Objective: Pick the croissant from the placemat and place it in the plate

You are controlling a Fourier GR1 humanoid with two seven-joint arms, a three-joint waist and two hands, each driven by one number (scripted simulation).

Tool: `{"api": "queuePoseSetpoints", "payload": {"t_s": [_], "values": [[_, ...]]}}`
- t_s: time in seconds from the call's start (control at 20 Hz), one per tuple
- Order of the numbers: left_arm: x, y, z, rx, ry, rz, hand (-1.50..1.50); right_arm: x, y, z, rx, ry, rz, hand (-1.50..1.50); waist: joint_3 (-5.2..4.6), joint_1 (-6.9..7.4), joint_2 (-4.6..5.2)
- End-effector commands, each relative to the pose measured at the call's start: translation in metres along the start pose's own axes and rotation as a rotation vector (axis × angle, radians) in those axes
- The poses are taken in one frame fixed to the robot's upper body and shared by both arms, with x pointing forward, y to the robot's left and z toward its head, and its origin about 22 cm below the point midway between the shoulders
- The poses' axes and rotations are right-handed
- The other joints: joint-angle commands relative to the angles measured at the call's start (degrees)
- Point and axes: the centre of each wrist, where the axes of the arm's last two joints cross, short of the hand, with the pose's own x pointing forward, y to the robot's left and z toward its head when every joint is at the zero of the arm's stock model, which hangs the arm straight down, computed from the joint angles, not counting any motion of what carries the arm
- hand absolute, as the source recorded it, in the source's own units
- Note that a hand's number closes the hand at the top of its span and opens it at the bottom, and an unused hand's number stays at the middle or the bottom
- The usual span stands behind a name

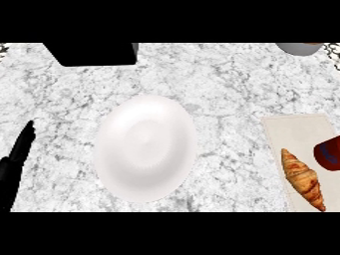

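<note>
Counter (224, 79): grey-white marble top filling the view.
Plate (146, 148): white, round, at the middle of the counter, nothing on it.
Placemat (316, 149): pale beige, at the right edge, well apart from the plate.
Black box (91, 54): dark block at the top edge, left of centre.
Left hand (7, 172): black, at the lower left, fingers straight and relaxed, pointing up, holding nothing.
Croissant (303, 178): golden brown, lying lengthwise on the placemat's lower part, far across the counter from the left hand, the plate between them.
Red can (339, 152): upright on the placemat, just beside the croissant's upper right.
Grey bowl (299, 47): partly cut off at the top right.
</note>
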Motion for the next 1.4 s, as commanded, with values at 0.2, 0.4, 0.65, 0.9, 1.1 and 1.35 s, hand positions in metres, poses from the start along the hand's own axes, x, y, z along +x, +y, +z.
{"api": "queuePoseSetpoints", "payload": {"t_s": [0.2, 0.4, 0.65, 0.9, 1.1, 1.35], "values": [[-0.004, -0.001, 0.005, -0.011, -0.001, -0.014, 0.00, 0.040, -0.043, 0.014, 0.268, 0.193, 0.382, -1.50, -0.19, 0.62, 0.18], [-0.005, -0.005, 0.000, -0.030, -0.028, -0.010, 0.00, 0.042, -0.044, -0.005, 0.278, 0.328, 0.516, -1.50, -0.13, 2.01, 0.53], [0.000, 0.008, -0.018, -0.016, -0.028, -0.008, 0.00, 0.066, -0.041, -0.027, 0.367, 0.446, 0.634, -1.50, -0.14, 1.67, 0.50], [-0.005, -0.006, -0.009, -0.038, -0.025, 0.007, 0.00, 0.043, -0.024, -0.031, 0.449, 0.552, 0.674, -1.50, -0.04, 2.24, 0.46], [-0.005, 0.007, -0.014, -0.033, -0.033, 0.001, 0.00, 0.020, -0.035, -0.049, 0.542, 0.627, 0.748, -1.50, 0.00, 2.55, 0.53], [-0.008, 0.005, -0.014, -0.041, -0.043, -0.002, 0.00, 0.007, -0.018, -0.062, 0.641, 0.673, 0.864, -1.50, -0.01, 2.60, 0.51]]}}
